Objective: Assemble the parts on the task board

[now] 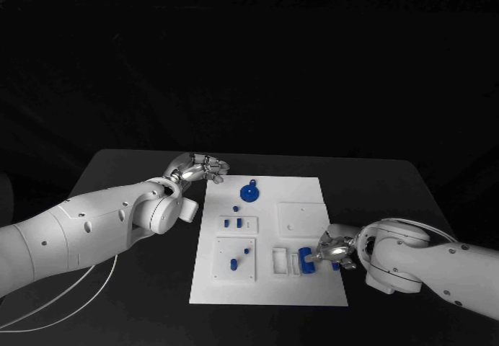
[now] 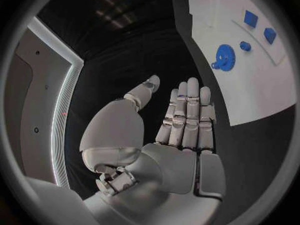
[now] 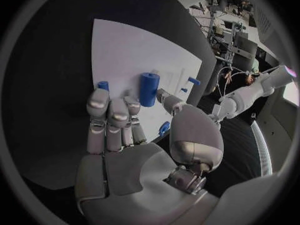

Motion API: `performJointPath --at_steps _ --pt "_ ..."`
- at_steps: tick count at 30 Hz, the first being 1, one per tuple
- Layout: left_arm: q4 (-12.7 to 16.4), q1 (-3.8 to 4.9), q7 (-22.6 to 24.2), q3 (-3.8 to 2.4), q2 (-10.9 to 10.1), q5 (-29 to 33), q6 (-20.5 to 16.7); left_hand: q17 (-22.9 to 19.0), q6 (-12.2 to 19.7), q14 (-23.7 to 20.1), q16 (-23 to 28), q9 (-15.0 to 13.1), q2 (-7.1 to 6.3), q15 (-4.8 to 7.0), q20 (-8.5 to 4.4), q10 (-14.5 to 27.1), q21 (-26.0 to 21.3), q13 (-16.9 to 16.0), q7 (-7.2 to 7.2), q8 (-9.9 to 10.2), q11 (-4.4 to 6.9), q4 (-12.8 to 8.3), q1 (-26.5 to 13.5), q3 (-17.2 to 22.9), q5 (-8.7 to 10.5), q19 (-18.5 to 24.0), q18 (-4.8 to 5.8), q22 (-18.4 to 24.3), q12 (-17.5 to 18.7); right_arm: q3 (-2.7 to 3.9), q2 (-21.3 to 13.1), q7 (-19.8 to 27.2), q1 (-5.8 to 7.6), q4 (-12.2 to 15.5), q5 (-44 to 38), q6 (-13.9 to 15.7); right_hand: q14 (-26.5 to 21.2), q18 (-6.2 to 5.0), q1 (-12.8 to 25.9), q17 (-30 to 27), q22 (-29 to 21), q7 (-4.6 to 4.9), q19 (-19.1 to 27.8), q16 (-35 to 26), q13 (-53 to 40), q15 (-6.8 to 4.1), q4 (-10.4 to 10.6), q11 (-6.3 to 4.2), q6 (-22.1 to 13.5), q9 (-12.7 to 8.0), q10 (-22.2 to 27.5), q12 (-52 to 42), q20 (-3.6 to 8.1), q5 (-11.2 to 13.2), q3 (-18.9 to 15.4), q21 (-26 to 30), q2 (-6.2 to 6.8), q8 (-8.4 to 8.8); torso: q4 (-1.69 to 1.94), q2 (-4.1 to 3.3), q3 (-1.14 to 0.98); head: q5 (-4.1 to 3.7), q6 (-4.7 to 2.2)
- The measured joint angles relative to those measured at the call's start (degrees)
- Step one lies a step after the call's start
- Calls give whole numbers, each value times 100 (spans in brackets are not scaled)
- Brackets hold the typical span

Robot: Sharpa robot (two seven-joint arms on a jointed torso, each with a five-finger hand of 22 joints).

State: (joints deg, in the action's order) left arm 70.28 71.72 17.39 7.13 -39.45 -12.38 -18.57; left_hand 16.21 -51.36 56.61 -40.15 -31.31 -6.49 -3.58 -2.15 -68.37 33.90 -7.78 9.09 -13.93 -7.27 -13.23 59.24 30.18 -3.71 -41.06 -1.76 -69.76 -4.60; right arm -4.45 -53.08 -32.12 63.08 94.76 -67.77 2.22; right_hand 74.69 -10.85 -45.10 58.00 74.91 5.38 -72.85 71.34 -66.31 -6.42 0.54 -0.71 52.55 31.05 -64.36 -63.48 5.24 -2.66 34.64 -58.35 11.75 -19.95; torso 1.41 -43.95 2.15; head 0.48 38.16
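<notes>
Parts of small blue plastic lie spread over the flat white rectangular task board [image 1: 301, 216] at the middle of the black table [image 1: 125, 166]. A blue gear-shaped disc [image 1: 251, 192] sits near the board's far edge, small blue blocks [image 1: 237, 223] lie just nearer the robot, and a blue peg [image 1: 246, 251] stands in a raised white plate on the board's near-left part. A short blue cylinder [image 1: 306, 260] rests beside white slotted fixtures near the board's right edge.

Right hand [image 1: 334, 251] lies at that edge, just beside the cylinder. The head view does not settle whether it touches; the right wrist view shows the cylinder [image 3: 148, 88] just past the fingertips [image 3: 100, 99], fingers curled side by side with the thumb apart, nothing held. That view also shows a small blue piece [image 3: 164, 128] beside the thumb.

Left hand [image 1: 200, 169] hovers over the table off the board's far-left corner. The left wrist view shows its fingers [image 2: 187, 115] straight and together, thumb apart, palm empty, with the gear-shaped disc [image 2: 225, 56] well apart from them.
</notes>
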Motion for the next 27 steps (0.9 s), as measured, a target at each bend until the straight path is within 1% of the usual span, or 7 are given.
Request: performJointPath --at_steps 10,13,16,18,23,24,27 --pt "2 0 1 0 -2 5 6 5 0 0 0 4 0 0 0 0 0 3 0 0 0 -16 0 -16 0 0 1 -5 0 -10 232 1 -35 -63 -87 174 1 28 -13 6 0 -8 1 0 -10 0 -26 0 9 1 0 3 0 0 -5 -21 -11 20 5 2 8 21 20" --pt "6 -1 1 1 -3 6 7 6 0 0 0 4 0 0 0 0 0 2 0 0 0 -16 0 -16 0 0 1 -5 0 -43 266 12 -45 -73 -92 235 1 29 -32 13 0 -8 1 0 -15 1 -62 0 10 410 0 3 0 0 4 -21 -30 20 6 2 12 21 20" --pt "11 -1 1 1 -3 7 8 10 0 0 0 3 0 0 0 0 0 2 0 0 0 -16 0 -16 0 0 1 -4 0 -64 297 24 -70 -75 -91 290 1 29 -55 16 0 -8 3 0 -21 1 -78 0 9 1050 0 3 -1 0 0 -44 -53 20 5 2 14 22 14" --pt "13 -1 1 1 -4 7 8 10 0 0 0 3 0 0 0 0 -19 2 0 0 0 -16 0 -16 0 0 1 -4 0 -74 308 29 -79 -75 -83 312 1 30 -55 18 0 -8 15 0 -24 1 -95 0 10 1285 0 3 11 0 17 -44 -53 20 4 2 14 30 12" --pt "16 -1 0 1 -4 8 9 16 0 0 0 8 0 0 0 0 -19 2 0 0 0 -16 0 -16 0 0 1 -4 0 -97 326 33 -79 -75 -45 348 0 36 -121 26 0 -66 36 0 -36 1 -204 4 68 1319 7 3 11 0 22 -74 -119 14 -2 3 12 43 15" --pt "18 -1 -1 1 -3 8 9 16 0 0 0 8 0 0 0 0 -19 2 0 0 0 -16 0 -16 0 0 1 -4 0 -115 331 33 -85 -78 -36 349 -3 38 -152 26 -1 -38 76 0 -44 3 -257 9 220 668 153 2 27 0 32 -75 -149 52 -3 3 7 46 16" --pt "21 -1 -2 1 -1 9 10 16 0 0 15 8 0 0 0 0 -19 2 0 0 0 -16 0 -16 0 0 1 -8 0 -119 334 35 -95 -75 -12 358 14 37 -255 33 4 -18 83 0 -51 -14 -436 -1 232 674 158 2 22 1 136 -89 -178 31 -8 4 4 51 17"
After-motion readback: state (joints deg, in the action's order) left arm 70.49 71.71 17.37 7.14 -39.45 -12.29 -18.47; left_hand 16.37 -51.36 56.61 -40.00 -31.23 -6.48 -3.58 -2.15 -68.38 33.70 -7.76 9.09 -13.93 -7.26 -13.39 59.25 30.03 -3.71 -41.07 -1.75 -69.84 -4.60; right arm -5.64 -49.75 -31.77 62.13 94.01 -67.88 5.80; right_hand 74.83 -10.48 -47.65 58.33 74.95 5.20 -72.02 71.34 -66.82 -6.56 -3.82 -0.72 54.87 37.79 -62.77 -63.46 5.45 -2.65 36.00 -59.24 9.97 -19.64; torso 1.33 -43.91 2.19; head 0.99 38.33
